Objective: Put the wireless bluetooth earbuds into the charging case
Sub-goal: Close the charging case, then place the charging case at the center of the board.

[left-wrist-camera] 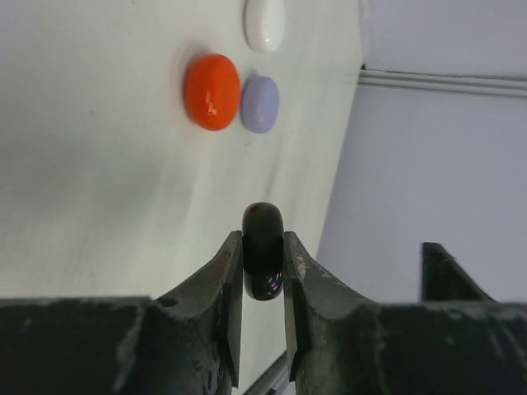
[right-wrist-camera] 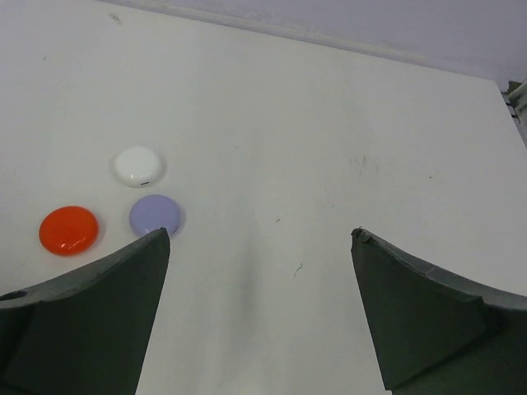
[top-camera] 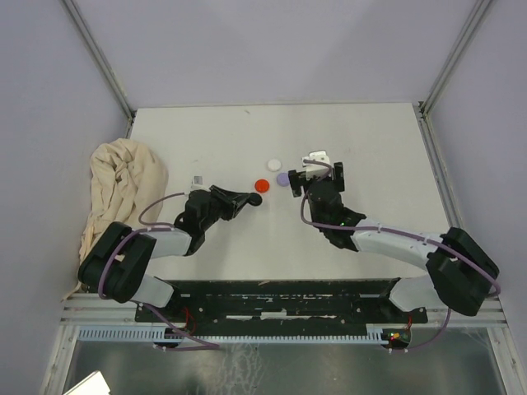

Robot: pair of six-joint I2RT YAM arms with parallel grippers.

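1. A crumpled beige cloth [top-camera: 123, 185] lies at the far left.
2. My left tool [left-wrist-camera: 263, 245] is clamped on a glossy black round plastic case [left-wrist-camera: 263, 267], held on edge.
3. A red round case [top-camera: 262, 186], a white round case [top-camera: 273, 164] and a lilac round case [top-camera: 283, 178] lie clustered on the white bench [top-camera: 370, 148].
4. My right tool [right-wrist-camera: 259, 237] gapes wide, empty, high above the bench, to the right of the lilac round case.

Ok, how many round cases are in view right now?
4. The white case, red case and lilac case lie clustered together on the table; the black case is pinched in the left gripper. More may be hidden.
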